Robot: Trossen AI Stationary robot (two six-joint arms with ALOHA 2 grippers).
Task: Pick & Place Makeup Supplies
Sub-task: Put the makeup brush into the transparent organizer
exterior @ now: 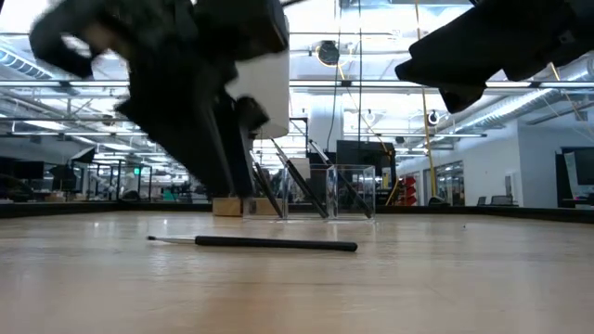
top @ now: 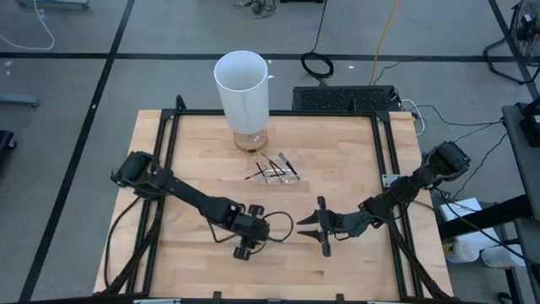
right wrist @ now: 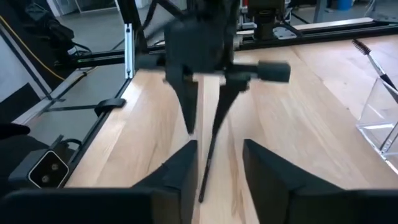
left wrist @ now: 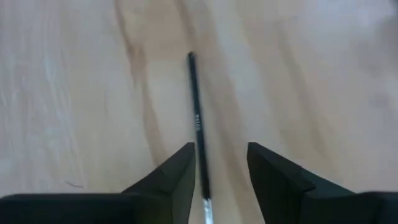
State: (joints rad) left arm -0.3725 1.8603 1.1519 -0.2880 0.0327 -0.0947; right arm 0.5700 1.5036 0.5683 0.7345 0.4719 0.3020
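One thin dark makeup stick (left wrist: 196, 118) lies flat on the wooden table; it also shows in the low view (exterior: 269, 243) and the right wrist view (right wrist: 207, 167). My left gripper (left wrist: 221, 146) is open above it, fingers pointing down, one on each side of the stick's paler-tipped end, and I see no touch. My right gripper (top: 302, 226) is open and empty, facing the left gripper (top: 263, 228) from the table's right. Several more sticks lean in a small clear tray (top: 277, 171) at mid-table.
A tall white cylinder (top: 243, 84) stands on a round wooden base at the table's far middle, just behind the clear tray. A black frame (top: 169, 152) runs along the table's edges. Bare wood lies in front of both grippers, toward the near edge.
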